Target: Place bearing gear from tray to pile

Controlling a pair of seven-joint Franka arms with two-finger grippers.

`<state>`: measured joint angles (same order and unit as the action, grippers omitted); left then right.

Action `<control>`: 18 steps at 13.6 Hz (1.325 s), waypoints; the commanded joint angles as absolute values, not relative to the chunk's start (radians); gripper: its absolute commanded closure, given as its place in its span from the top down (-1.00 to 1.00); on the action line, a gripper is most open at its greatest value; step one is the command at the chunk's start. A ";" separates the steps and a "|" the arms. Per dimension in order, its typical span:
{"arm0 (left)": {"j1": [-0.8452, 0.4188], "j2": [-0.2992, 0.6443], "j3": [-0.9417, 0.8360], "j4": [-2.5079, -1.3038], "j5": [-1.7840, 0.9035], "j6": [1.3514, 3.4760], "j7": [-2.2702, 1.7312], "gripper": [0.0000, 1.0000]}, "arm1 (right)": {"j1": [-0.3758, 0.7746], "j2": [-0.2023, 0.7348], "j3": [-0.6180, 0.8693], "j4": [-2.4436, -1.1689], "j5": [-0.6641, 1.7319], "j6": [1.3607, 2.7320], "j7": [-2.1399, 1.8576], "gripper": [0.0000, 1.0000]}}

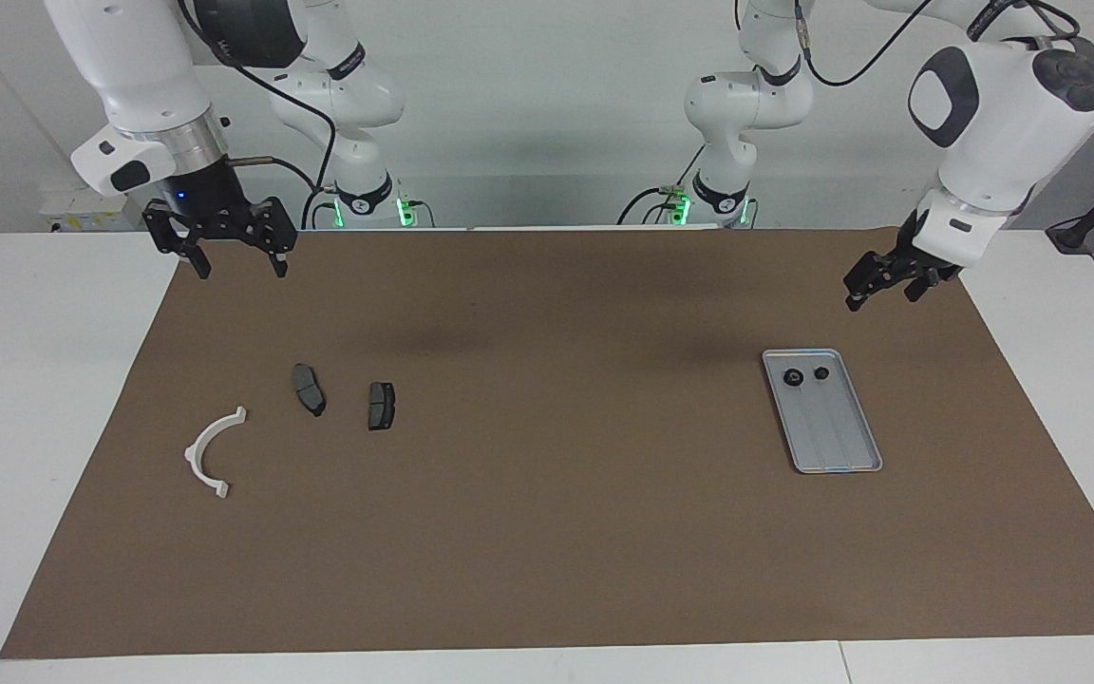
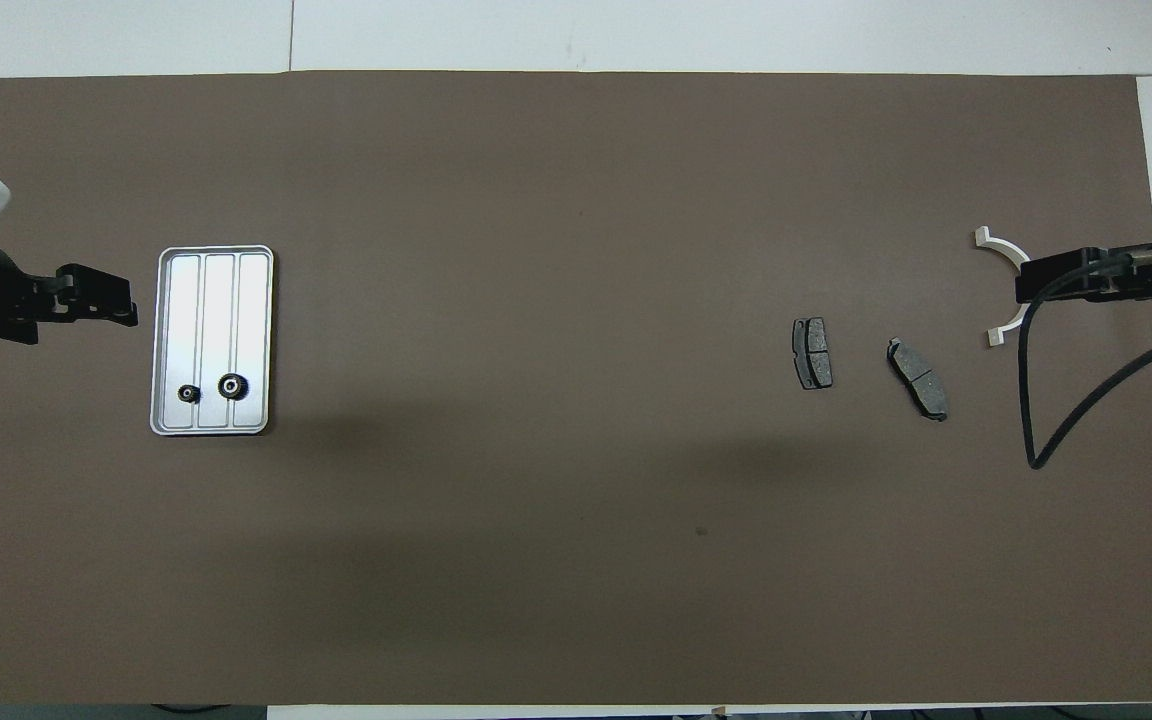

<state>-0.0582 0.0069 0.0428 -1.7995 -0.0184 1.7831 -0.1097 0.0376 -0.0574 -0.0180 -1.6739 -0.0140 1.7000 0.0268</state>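
Two small gears (image 1: 805,375) sit in the tray (image 1: 837,442); both arms hang raised, holding nothing.

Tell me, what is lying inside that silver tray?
The tray holds two small dark gears side by side at the end nearer the robots. The rest shows bare ridged metal; nothing covers it.

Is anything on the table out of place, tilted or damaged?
Nothing stands out. Two gears lie in the tray at its end nearer the robots. The white bracket and two dark plates lie flat on the mat.
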 commanded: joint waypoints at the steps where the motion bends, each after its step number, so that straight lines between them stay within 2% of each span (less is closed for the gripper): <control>1: -0.089 -0.017 0.052 -1.909 -0.011 1.882 -0.170 1.00 | 0.037 -0.064 -0.017 -1.690 0.009 1.707 0.057 1.00; 4: -0.095 -0.006 0.052 -2.038 -0.011 2.005 -0.202 1.00 | 0.037 -0.067 -0.015 -1.689 0.008 1.684 0.058 1.00; 7: -0.094 0.001 0.051 -2.134 -0.011 2.135 -0.206 0.69 | 0.034 -0.068 -0.017 -1.690 0.008 1.687 0.048 1.00; 12: -0.084 0.116 0.051 -2.145 -0.011 2.223 -0.209 0.67 | 0.037 -0.064 -0.015 -1.690 0.011 1.704 0.043 1.00; 18: -0.095 0.178 0.051 -2.145 -0.011 2.253 -0.199 0.55 | 0.037 -0.075 -0.015 -1.715 0.028 1.707 0.084 1.00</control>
<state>-0.0802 0.1643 0.0437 -2.1379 -0.0183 2.2321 -0.1938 0.0377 -0.0573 -0.0176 -1.6873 0.0090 1.6915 0.0625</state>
